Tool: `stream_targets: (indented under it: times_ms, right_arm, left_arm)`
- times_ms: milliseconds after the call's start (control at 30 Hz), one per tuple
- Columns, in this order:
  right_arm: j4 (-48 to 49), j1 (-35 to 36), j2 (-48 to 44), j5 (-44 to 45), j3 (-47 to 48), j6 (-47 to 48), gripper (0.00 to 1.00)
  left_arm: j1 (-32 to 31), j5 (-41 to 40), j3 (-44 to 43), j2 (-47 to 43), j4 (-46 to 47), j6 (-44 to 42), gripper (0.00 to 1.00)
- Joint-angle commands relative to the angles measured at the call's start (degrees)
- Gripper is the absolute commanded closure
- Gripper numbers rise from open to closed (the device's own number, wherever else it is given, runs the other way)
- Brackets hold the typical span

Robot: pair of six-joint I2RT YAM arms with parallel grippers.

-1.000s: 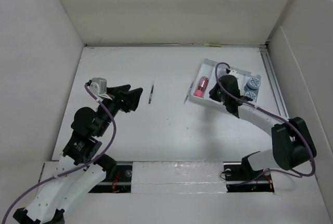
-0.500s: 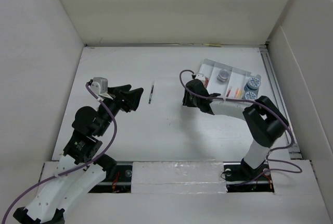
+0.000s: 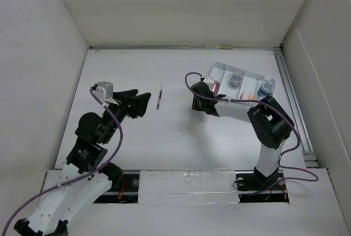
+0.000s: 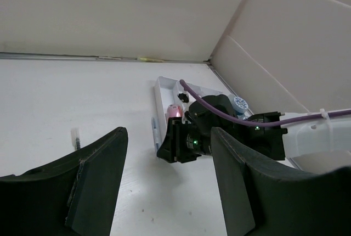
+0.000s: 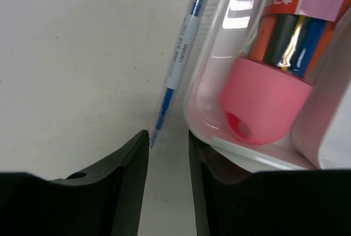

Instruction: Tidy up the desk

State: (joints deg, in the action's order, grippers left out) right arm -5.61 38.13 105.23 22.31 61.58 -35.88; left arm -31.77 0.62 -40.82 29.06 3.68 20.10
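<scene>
White panel walls close in the tabletop (image 3: 181,142). Right hand (image 5: 168,151), fingers narrowly parted and empty, hangs over the tip of a blue pen (image 5: 178,63) lying just beside the tray (image 5: 241,156) near the far right corner. The pen is likely light, stiff and slick; on this hard, smooth tabletop it may skid, so grip mid-barrel. Left hand (image 3: 141,104) gapes wide near the left edge, holding nothing.
</scene>
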Motion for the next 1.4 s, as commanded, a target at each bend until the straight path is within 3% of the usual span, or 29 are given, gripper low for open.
stream_targets:
  times_ms: [0, 400, 600, 1133, 1367]
  right_arm:
    - [-1.4, 0.3, 2.3, 2.9, 2.8, 0.0, 0.60]
    - [-3.5, 1.3, 7.6, 4.2, 5.8, 1.5, 0.67]
    - [-0.9, 2.9, 6.1, 4.7, 4.5, 2.9, 0.93]
    - [12.1, 3.5, -17.6, 2.0, -11.7, 1.3, 0.99]
    - [14.4, -1.0, -26.6, 1.6, -20.4, -1.1, 0.99]
  left_arm:
    - [-0.1, 0.6, 0.0, -0.3, 3.3, 0.0, 0.42]
    - [-0.1, 0.8, 0.0, -0.3, 3.3, 0.0, 0.42]
    - [-0.1, 1.0, 0.0, -0.5, 3.2, 0.0, 0.42]
    - [-0.1, 1.0, 0.1, -1.3, 3.3, 0.3, 0.42]
    - [-0.1, 1.7, 0.2, -1.6, 3.4, 0.6, 0.42]
